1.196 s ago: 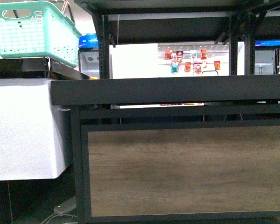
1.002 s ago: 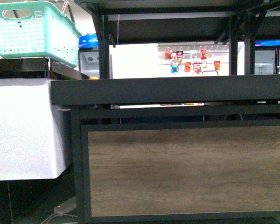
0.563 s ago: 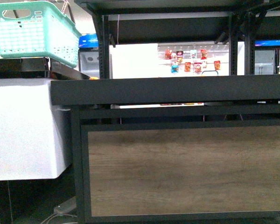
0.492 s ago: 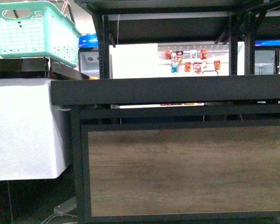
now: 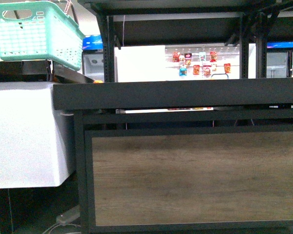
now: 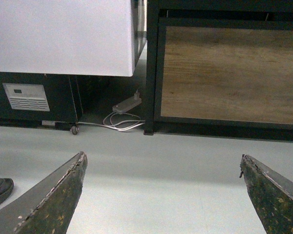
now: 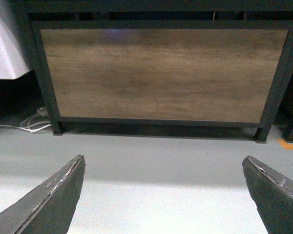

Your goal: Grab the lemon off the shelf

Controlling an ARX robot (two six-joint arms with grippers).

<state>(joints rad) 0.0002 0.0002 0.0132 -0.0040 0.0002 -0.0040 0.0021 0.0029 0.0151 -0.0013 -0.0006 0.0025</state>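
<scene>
The shelf [image 5: 176,93] fills most of what the robot faces: a thick black front edge runs across at eye level, with the wood-grain panel [image 5: 195,178] framed in black metal below it. From this low angle that front edge hides the tray top, so the lemon cannot be seen in any view; only a tiny orange speck [image 5: 97,81] peeks over the edge near its left end.

To the left of the shelf stands a white cabinet [image 5: 24,134], and above it a teal plastic basket [image 5: 36,34] sits tilted. Through the gap between the tiers, far behind, small colourful packets [image 5: 200,63] hang on a white wall; their print is too small to read, and the blue signs [image 5: 92,43] beside them are blurred.

The left gripper [image 6: 161,157] hangs over bare grey floor, its two worn fingers [image 6: 53,200] spread wide with nothing between them. Ahead of it a white power strip [image 6: 127,104] and looped white cables [image 6: 122,123] lie at the foot of the shelf leg, next to a dark unit with a vent panel [image 6: 25,96] on a small caster [image 6: 74,129].

The right gripper [image 7: 162,158] is likewise spread wide and holds nothing, facing the wood-grain panel across the floor, with an orange floor mark [image 7: 289,144] near the shelf's far leg
</scene>
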